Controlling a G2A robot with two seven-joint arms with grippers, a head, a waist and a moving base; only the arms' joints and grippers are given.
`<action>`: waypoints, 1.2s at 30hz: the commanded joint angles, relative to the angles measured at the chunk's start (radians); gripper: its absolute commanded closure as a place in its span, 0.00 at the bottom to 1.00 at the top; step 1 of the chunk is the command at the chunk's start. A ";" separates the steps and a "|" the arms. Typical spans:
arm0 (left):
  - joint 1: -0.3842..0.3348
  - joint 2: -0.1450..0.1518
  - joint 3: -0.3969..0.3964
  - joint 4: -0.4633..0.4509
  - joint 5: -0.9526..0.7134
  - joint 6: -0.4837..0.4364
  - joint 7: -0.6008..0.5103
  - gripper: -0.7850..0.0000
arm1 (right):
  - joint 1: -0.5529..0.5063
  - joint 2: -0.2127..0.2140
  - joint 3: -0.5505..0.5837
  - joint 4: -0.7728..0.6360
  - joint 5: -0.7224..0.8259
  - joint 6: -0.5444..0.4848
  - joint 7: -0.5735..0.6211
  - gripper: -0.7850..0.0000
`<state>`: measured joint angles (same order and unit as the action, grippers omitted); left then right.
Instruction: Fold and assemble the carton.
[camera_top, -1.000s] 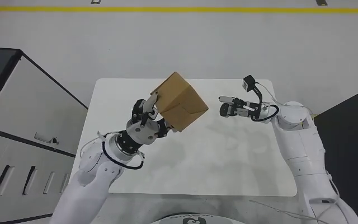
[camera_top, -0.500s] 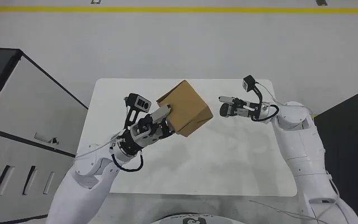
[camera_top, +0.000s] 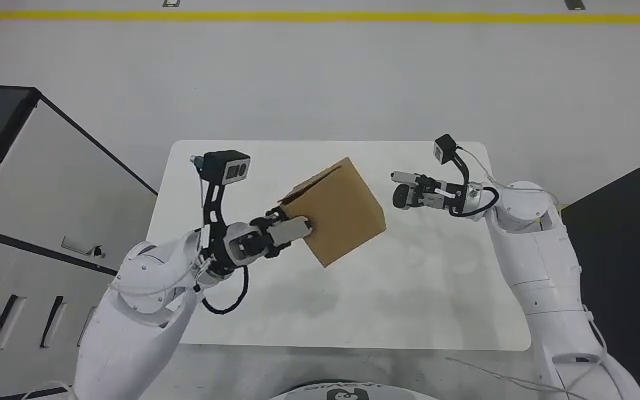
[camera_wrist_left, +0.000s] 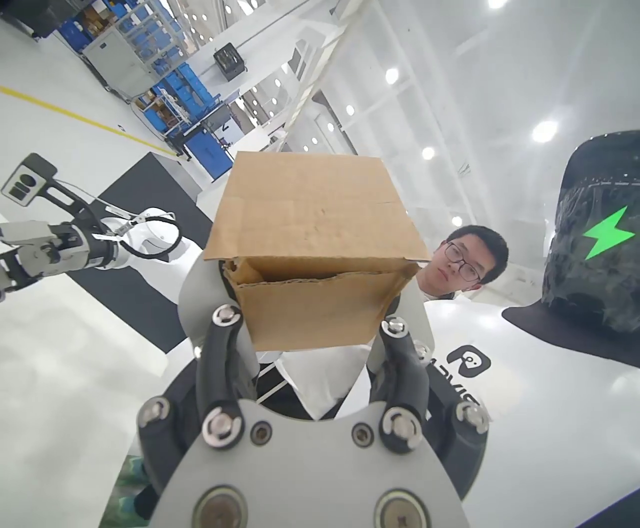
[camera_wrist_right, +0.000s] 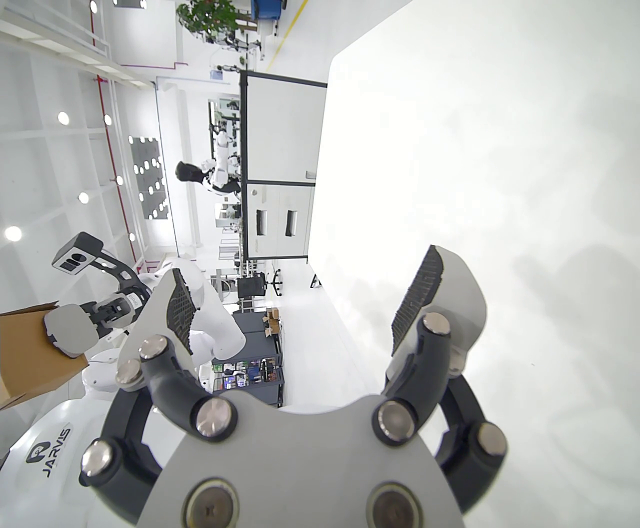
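White table in middle. Grey cabinet just left of it. Yellow line on floor, far side.

One carton, one white table, one left pincer, one right pincer

The carton is over the table's middle, with the left gripper at its left side and the right gripper apart to its right.
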<state>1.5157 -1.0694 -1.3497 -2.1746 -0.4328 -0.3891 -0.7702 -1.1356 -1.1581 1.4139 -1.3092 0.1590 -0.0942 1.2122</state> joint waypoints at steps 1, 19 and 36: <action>-0.004 -0.002 0.005 0.003 -0.014 -0.039 0.008 1.00 | 0.000 0.000 0.000 0.000 0.000 0.000 0.000 0.00; 0.005 -0.009 0.077 0.035 -0.206 -0.128 -0.082 1.00 | 0.000 0.000 0.000 0.000 0.000 0.000 0.000 0.00; -0.067 -0.041 0.211 0.188 -0.712 -0.243 -0.418 1.00 | 0.000 0.000 0.000 0.000 0.000 0.000 0.000 0.00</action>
<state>1.4531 -1.1078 -1.1391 -1.9871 -1.1323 -0.6399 -1.1830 -1.1356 -1.1581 1.4139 -1.3092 0.1590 -0.0942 1.2122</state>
